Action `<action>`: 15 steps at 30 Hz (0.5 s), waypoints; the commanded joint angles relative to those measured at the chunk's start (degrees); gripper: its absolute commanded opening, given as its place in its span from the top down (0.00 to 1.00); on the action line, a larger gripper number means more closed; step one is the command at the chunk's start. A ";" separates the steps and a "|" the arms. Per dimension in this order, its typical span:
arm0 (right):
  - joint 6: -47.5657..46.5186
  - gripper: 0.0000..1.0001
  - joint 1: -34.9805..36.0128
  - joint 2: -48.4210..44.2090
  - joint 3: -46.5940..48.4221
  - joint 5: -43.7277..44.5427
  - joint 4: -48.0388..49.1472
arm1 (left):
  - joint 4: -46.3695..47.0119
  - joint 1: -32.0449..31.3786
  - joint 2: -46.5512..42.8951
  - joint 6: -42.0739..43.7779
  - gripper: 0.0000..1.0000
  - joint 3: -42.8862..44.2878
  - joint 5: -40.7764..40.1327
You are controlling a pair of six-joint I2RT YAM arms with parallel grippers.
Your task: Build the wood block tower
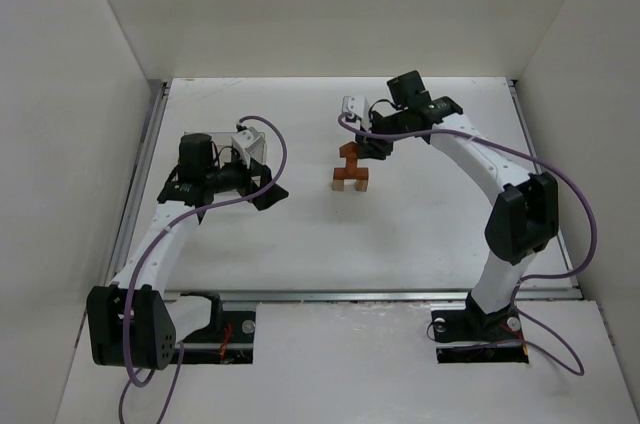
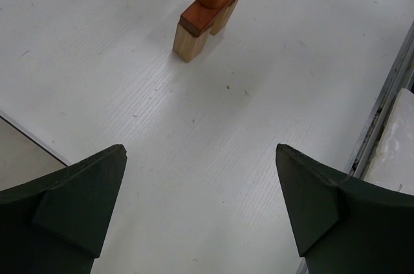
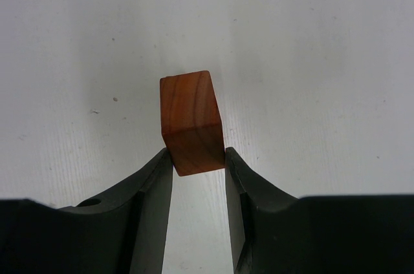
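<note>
Our right jaws clench a red block [image 3: 192, 125] at the top of the tower [image 1: 351, 174], mid-frame on the counter [image 1: 430, 234]. The left jaws hang released, well apart. A skewed release or dragging jaws could topple the narrow stack.

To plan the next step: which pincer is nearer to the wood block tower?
Right. The right pincer is at the top of the wood block tower, shut on a reddish-brown block. The left pincer is open and stands well apart, to the tower's left.
</note>
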 commanded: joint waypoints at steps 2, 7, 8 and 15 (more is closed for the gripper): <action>-0.93 1.00 0.69 -0.17 0.11 -1.03 1.76 | 2.19 0.11 -0.17 0.56 0.00 -0.45 0.44; -0.93 1.00 0.69 -0.17 -0.41 -1.03 2.28 | 2.71 0.11 -0.17 0.56 0.00 -0.45 0.44; -0.93 1.00 0.69 -0.17 -0.42 -1.03 2.29 | 2.71 0.11 -0.17 0.56 0.00 -0.45 0.44; -0.93 1.00 0.69 0.88 -0.42 -1.03 2.90 | 3.24 0.11 -0.17 0.04 0.00 -0.45 -0.08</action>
